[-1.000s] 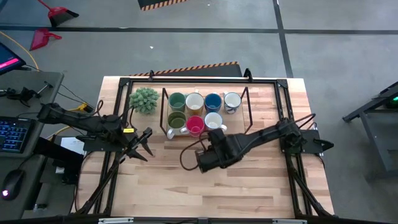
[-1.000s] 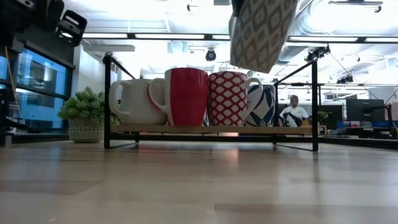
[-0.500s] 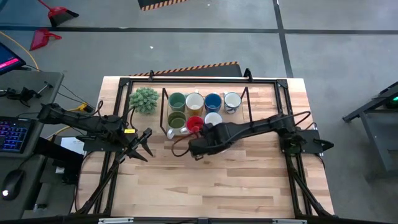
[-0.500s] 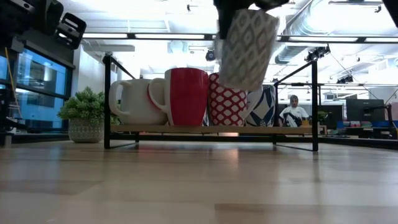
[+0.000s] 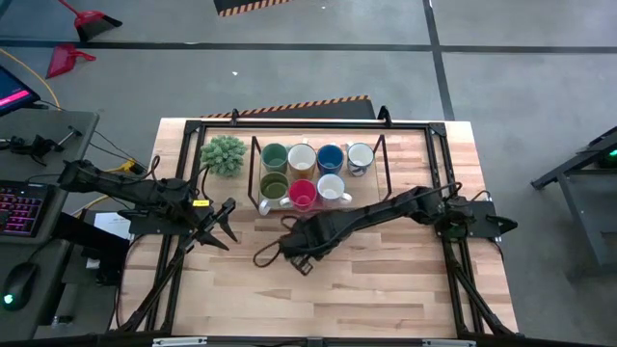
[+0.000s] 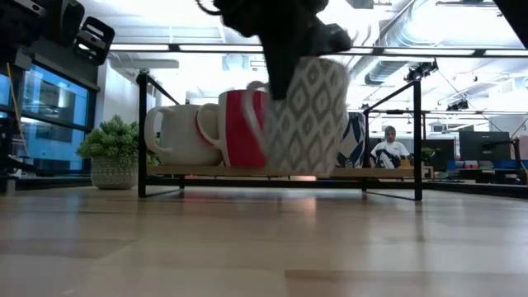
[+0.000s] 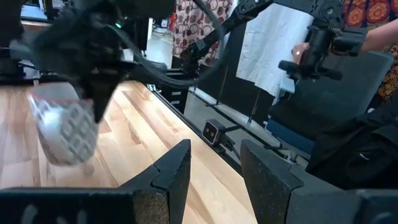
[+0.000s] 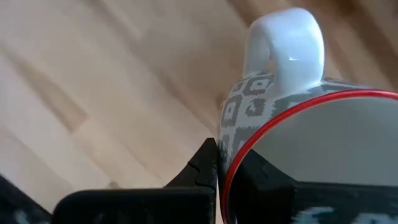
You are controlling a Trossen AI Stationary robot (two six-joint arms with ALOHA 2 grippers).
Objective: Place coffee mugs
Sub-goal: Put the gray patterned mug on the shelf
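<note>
A grey-and-white patterned coffee mug [image 6: 307,115] with a red rim hangs in front of the black wire rack [image 5: 384,154], with my right gripper [image 5: 299,246] shut on it. From above, the arm hides the mug. The rack's wooden shelf [image 6: 247,172] holds several other mugs standing on their bases: teal-green [image 5: 274,156], cream [image 5: 302,157], blue [image 5: 330,157], white [image 5: 360,157], olive [image 5: 274,185], red [image 5: 302,193] and white [image 5: 331,188]. My left gripper [image 5: 224,224] waits open at the table's left, and its wrist view shows the hanging mug [image 7: 62,130]. My right gripper grips the mug's red rim [image 8: 244,152], a little to one side of the white handle [image 8: 283,43], with one finger outside the wall [image 8: 205,168] and the other inside. The fingers come from above, pointing down. The mug hangs nearly upright, mouth up, clear of the table.
A spiky green potted plant [image 5: 224,154] stands left of the rack. A black frame [image 5: 434,130] runs round the tabletop. Bare wood [image 5: 337,299] lies between the rack and the near edge. A person's hand [image 7: 298,53] works a handle beyond the table.
My right gripper has come down and toward the table's left, rolling about its own axis. The patterned mug has sunk with it, from high above the rack and tilted to nearly upright at the height of the shelf mugs.
</note>
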